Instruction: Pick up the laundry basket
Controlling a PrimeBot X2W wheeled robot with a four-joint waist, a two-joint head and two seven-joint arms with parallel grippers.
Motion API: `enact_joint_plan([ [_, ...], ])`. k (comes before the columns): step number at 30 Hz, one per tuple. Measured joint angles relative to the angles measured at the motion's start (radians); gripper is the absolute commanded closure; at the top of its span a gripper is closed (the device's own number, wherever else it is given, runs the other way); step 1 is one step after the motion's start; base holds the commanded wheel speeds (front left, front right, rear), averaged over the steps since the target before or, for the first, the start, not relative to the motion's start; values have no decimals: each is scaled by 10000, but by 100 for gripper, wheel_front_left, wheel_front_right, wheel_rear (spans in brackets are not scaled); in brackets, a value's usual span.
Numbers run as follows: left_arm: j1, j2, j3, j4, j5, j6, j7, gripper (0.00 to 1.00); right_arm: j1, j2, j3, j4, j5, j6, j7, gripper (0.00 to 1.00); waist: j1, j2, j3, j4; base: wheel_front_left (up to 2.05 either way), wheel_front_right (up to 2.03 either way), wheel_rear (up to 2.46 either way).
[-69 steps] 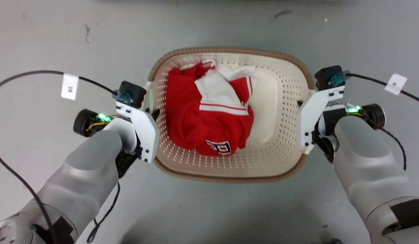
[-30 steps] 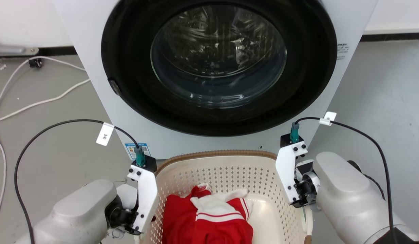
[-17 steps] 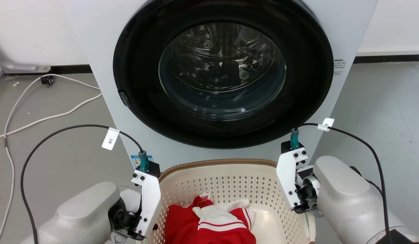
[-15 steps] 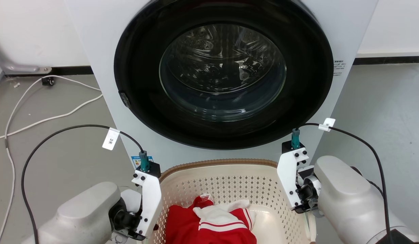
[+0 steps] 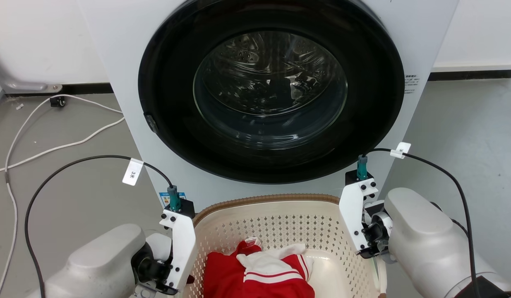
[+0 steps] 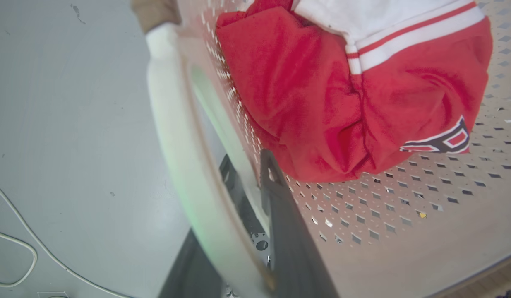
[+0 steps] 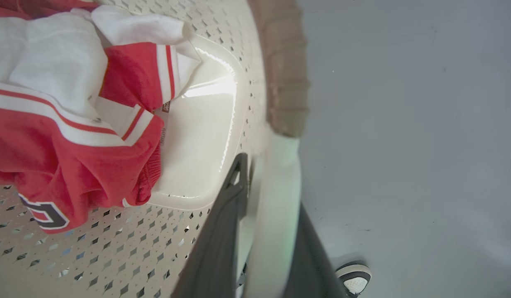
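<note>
The laundry basket (image 5: 263, 199), cream with perforated walls and a brown woven rim, sits at the bottom of the head view between my two arms. A red and white garment (image 5: 259, 275) lies inside it. In the left wrist view my left gripper (image 6: 234, 231) is shut on the basket's white side handle (image 6: 172, 136), one dark finger inside the wall and one outside. My right gripper (image 7: 272, 231) is shut on the opposite white handle (image 7: 280, 182) in the same way. The grey floor (image 7: 404, 124) appears well below the basket in both wrist views.
A white front-loading washing machine (image 5: 114, 82) with a large round glass door (image 5: 269, 89) stands directly behind the basket. White cables (image 5: 52, 145) trail on the floor at the left. A black and white shoe (image 7: 354, 279) is on the floor near the right handle.
The head camera swung up from looking down at the floor to facing the washing machine. The basket has stayed between my two shut grippers. Over the last half second little has moved.
</note>
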Motion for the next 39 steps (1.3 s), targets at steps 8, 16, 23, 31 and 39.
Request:
enact_joint_plan([
  [8, -53, 33, -4, -2, -59, 0, 52, 100, -89, 27, 144, 63, 174, 0, -2, 100, 0, 0, 13, -65, 0, 0, 0],
  [16, -101, 44, -13, -33, -65, 0, 119, 100, -132, 33, 259, 151, 337, 0, 33, 100, 0, 0, 7, -147, 0, 0, 0],
  [23, -99, 36, -17, -44, -59, 0, 115, 100, -216, 65, 313, 345, 370, 0, 27, 100, 1, 0, 2, -189, 0, 0, 0],
  [31, -100, -8, -35, 4, -155, -8, -69, 100, -266, 67, 370, 510, 420, 0, 2, 100, 1, 0, -18, -218, 0, 0, 0],
  [39, -103, 15, -31, 0, -81, -8, 42, 100, -269, 71, 460, 462, 573, 0, 12, 100, 1, 0, -25, -236, 0, 0, 0],
])
